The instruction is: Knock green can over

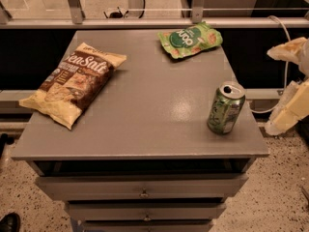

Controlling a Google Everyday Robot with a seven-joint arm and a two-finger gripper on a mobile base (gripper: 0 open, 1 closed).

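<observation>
The green can stands upright near the right front corner of the grey table top. It is green with pale markings and has a silver top with a pull tab. My gripper is at the right edge of the view, off the table's right side and level with the can. Its two cream fingers are spread apart with nothing between them. There is a gap between the gripper and the can.
A brown and yellow sea-salt chip bag lies at the left of the table. A flat green snack pouch lies at the back right. Drawers sit under the top. A metal rail runs behind the table.
</observation>
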